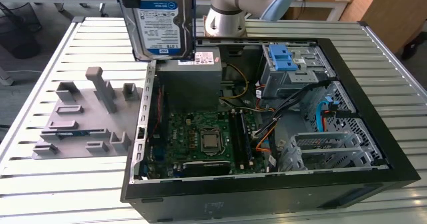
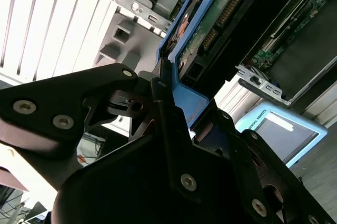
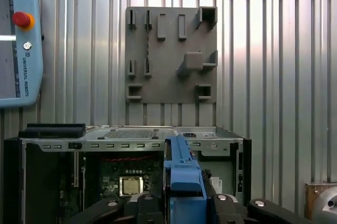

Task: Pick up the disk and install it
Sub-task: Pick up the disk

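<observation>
1. Two black fingers point(image 2: 108, 84) of the gripper point(image 2: 171, 103) are pressing in on the blue side rail of the disk point(image 2: 187, 95), one on each side, so the tool is clamped on it. In the first wrist view the same rail is running out from between them.
2. The disk point(image 1: 160, 24) is hanging upright in the air with its label facing the exterior camera. It is over the far corner of the open computer case point(image 1: 267, 184), on the exterior view's left, above the grey power-supply box point(image 1: 190, 79).
3. Further out, inside the case, cables point(image 1: 280, 109) are trailing between the drive bay with the blue latch point(image 1: 287, 59) and the metal cage point(image 1: 327, 149) nearer the front.
4. One risk, as I judge it: the grip is sitting on one end only, and on plastic. The metal body could be swinging or sliding between the fingers during any quick turn.
5. Another is that the loose cables could be snagging a rail. A slightly tilted disk could also be jamming at the mouth of a bay rather than running in straight.
6. A drop from here would probably be striking the power-supply box or the motherboard point(image 1: 203, 134).
</observation>
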You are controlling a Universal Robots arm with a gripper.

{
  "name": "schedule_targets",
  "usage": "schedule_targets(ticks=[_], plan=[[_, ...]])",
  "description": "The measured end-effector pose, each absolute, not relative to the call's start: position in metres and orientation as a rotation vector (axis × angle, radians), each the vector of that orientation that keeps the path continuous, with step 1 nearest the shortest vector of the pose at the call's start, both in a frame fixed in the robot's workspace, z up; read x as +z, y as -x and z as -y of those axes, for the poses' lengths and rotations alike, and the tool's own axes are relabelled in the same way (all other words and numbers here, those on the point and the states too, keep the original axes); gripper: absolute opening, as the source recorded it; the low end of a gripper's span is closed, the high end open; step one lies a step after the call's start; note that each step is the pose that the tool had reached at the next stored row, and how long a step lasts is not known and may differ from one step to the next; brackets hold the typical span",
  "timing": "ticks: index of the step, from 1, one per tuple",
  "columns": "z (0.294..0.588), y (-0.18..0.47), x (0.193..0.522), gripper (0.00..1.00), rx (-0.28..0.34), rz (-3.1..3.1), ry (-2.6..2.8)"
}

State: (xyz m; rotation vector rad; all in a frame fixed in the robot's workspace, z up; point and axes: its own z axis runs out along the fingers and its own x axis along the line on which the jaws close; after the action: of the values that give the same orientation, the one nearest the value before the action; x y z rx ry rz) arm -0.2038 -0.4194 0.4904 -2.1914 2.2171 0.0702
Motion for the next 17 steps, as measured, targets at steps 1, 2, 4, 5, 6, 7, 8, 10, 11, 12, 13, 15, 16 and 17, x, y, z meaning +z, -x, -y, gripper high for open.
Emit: schedule_targets(ticks=[1,2,4,5,6,7,8,10,11,12,13,15,16,17], plan=[[0.419,0.201,0.49,0.36,0.07,-2.217,2.191],[0.42,0.198,0.49,0.36,0.07,-2.217,2.191],[0.42,0.192,0.49,0.36,0.07,-2.217,2.191],[0.42,0.189,0.49,0.36,0.07,-2.217,2.191],[0.42,0.186,0.49,0.36,0.07,-2.217,2.191],[0.42,0.182,0.49,0.36,0.07,-2.217,2.191],[0.42,0.18,0.49,0.36,0.07,-2.217,2.191],[0.42,0.175,0.49,0.36,0.07,-2.217,2.191],[0.42,0.173,0.49,0.36,0.07,-2.217,2.191],[0.42,0.171,0.49,0.36,0.07,-2.217,2.191],[0.42,0.169,0.49,0.36,0.07,-2.217,2.191],[0.42,0.164,0.49,0.36,0.07,-2.217,2.191],[0.42,0.161,0.49,0.36,0.07,-2.217,2.191],[0.42,0.158,0.49,0.36,0.07,-2.217,2.191]])
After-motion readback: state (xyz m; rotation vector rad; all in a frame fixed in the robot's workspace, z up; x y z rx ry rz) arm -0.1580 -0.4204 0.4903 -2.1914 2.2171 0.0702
